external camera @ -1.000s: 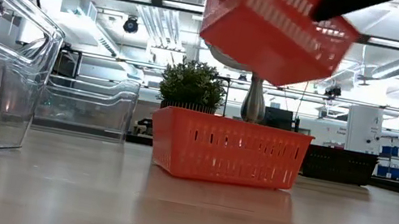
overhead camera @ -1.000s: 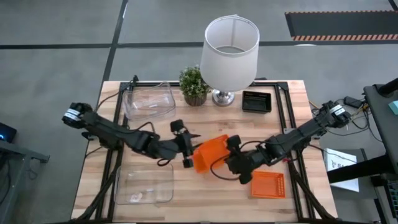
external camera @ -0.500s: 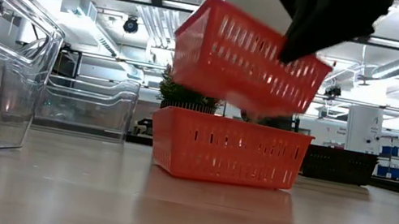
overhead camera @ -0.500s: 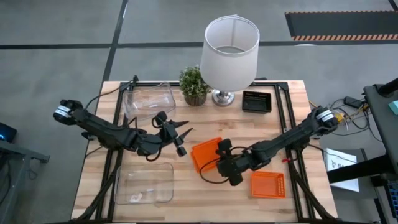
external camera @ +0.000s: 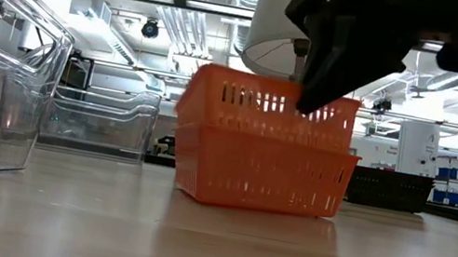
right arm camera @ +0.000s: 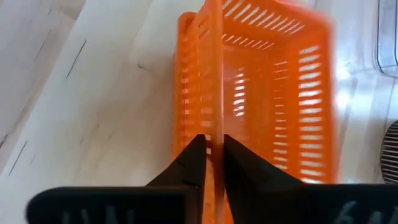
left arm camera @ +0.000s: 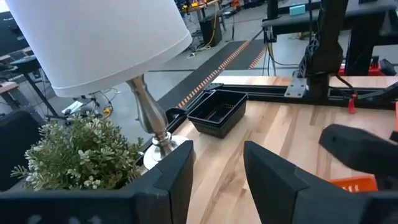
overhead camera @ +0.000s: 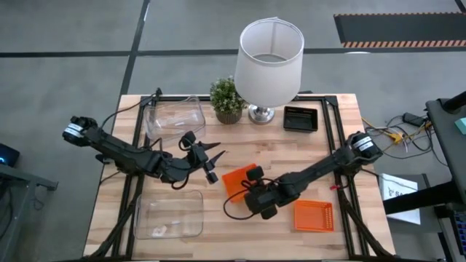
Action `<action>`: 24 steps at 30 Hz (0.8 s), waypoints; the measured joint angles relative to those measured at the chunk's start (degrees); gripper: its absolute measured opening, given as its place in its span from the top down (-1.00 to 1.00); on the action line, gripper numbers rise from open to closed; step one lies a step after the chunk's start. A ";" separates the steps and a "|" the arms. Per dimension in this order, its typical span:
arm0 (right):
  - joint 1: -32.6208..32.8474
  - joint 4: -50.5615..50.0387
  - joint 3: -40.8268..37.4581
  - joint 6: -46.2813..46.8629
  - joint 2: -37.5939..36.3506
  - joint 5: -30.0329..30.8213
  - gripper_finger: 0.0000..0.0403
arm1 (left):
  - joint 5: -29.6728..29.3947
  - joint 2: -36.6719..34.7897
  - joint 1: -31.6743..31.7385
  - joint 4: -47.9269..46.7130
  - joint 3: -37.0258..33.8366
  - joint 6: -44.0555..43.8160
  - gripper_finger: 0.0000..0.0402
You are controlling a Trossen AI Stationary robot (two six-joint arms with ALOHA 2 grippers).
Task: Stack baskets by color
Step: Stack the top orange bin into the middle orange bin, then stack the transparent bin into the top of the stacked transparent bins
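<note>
Two orange baskets sit nested mid-table: the upper orange basket rests inside the lower orange basket. Right gripper is at the upper basket's wall, its fingers set close on either side of the wall; whether they clench it or have released it, I cannot tell. Third orange basket lies alone near the right front edge. Left gripper hangs to the left of the stack, jaws parted, grasping nothing. Black basket sits beside the lamp. Two clear bins noted: rear bin, front bin
</note>
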 joint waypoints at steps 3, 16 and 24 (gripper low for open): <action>-0.58 -0.10 0.14 0.57 -0.06 -0.04 0.70 | 0.01 0.00 -0.24 0.01 0.00 0.00 0.38; -0.65 0.97 0.16 0.77 -4.35 -0.50 0.36 | 0.06 0.00 -0.60 0.08 0.00 -0.13 0.38; 0.12 1.56 -2.28 -0.13 -5.09 -0.42 0.87 | 1.86 0.78 -1.20 0.17 -0.45 -1.76 0.38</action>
